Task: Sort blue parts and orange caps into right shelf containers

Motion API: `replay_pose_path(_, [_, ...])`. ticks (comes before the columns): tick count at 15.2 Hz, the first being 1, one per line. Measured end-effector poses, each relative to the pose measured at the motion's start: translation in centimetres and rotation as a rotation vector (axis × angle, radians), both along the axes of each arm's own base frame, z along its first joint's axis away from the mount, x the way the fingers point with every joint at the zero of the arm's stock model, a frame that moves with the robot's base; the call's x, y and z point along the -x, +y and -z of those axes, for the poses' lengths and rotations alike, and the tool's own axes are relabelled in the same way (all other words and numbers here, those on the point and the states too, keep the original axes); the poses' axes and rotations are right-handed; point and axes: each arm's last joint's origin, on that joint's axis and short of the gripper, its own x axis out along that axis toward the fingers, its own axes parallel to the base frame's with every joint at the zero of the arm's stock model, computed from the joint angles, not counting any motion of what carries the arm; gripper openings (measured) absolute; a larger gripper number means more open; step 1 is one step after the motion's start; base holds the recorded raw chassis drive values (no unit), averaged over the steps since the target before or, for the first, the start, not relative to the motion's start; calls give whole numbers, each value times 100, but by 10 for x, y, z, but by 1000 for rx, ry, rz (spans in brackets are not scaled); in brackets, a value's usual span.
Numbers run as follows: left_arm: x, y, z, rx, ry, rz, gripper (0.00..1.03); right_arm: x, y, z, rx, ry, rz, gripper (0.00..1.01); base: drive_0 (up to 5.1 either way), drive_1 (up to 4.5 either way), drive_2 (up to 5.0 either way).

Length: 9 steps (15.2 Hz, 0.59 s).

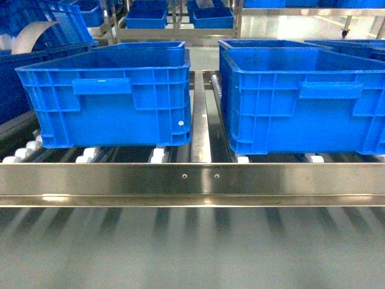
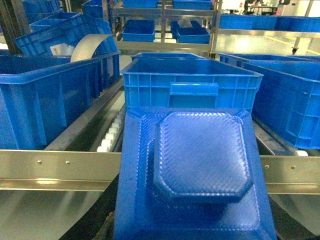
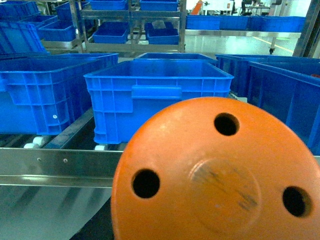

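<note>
A blue part (image 2: 200,170), a textured square tray with a raised octagonal centre, fills the lower left wrist view and hides my left gripper's fingers, which hold it above the steel rail. An orange cap (image 3: 220,175), round with three holes, fills the lower right wrist view, and my right gripper holds it from behind, out of sight. Two of the right shelf containers stand ahead on the rollers, a left one (image 1: 108,96) and a right one (image 1: 301,102). One container (image 2: 192,82) is straight ahead of the blue part, and one (image 3: 155,90) is ahead of the cap. Neither gripper shows in the head view.
A steel front rail (image 1: 192,180) runs across the shelf edge below the containers. White rollers (image 1: 157,155) carry the crates, with a steel divider (image 1: 200,114) between the lanes. More blue crates (image 1: 147,15) sit on racks behind and to both sides.
</note>
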Motion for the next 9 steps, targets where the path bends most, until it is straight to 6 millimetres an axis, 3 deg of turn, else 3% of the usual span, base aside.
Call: replay_pose_path(9, [0, 0, 0, 0, -1, 0, 43, 0, 0, 0, 0, 0, 0, 44, 0, 0, 0])
